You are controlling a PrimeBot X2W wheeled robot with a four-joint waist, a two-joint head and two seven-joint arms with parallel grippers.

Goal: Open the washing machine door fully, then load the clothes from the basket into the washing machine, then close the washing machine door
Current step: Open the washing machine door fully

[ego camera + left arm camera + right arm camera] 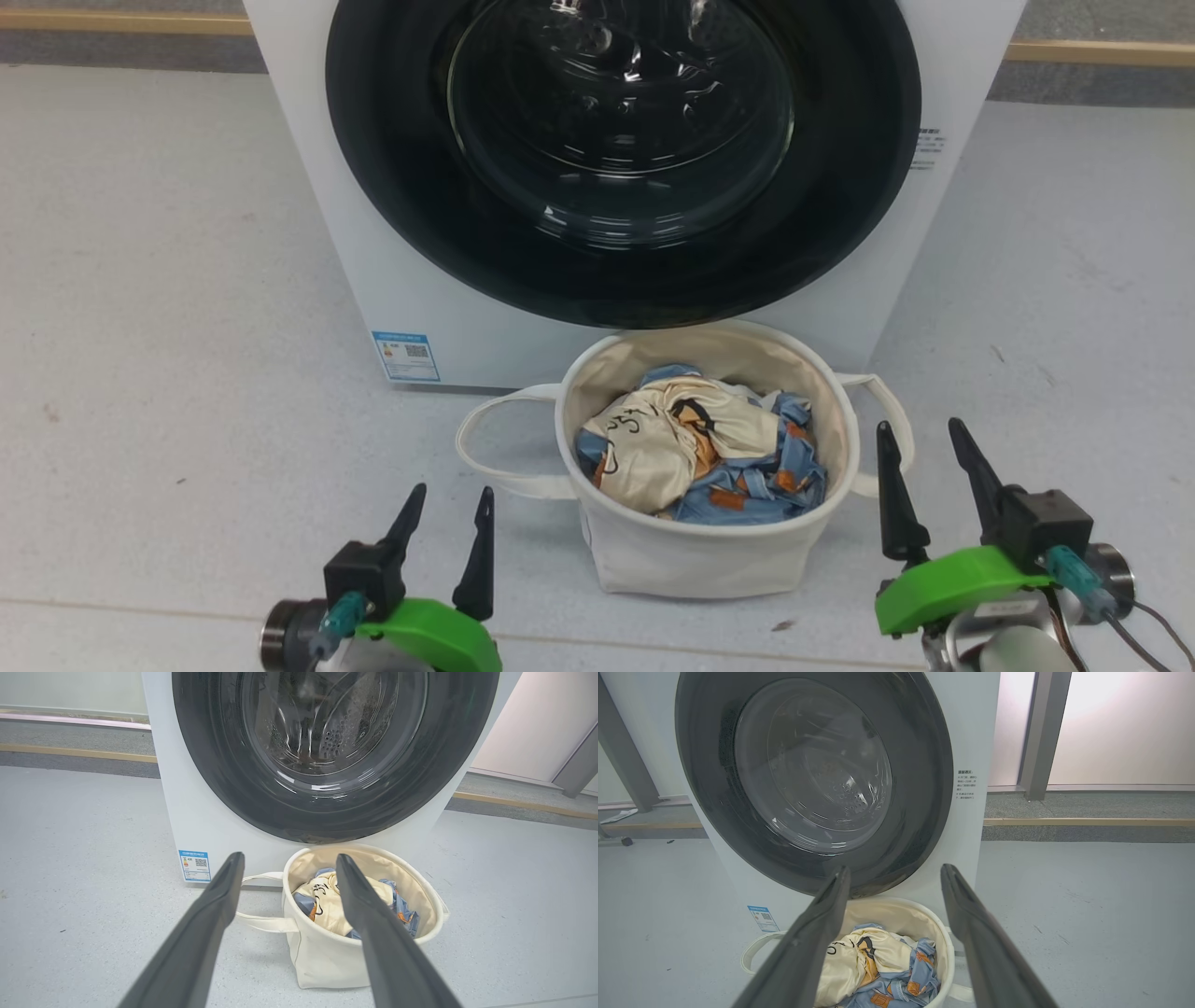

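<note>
Floor (140, 280): matte grey | washing machine door (621, 159): glossy black rim, top cut off | basket (691, 560): cream canvas held crumpled clothes (691, 448) | left hand (453, 490), right hand (919, 425): stood released

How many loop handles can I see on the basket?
2. One handle sticks out from the left side of the basket; the other handle sticks out from its right side. The basket's far side is hidden, but no third handle shows.
</note>
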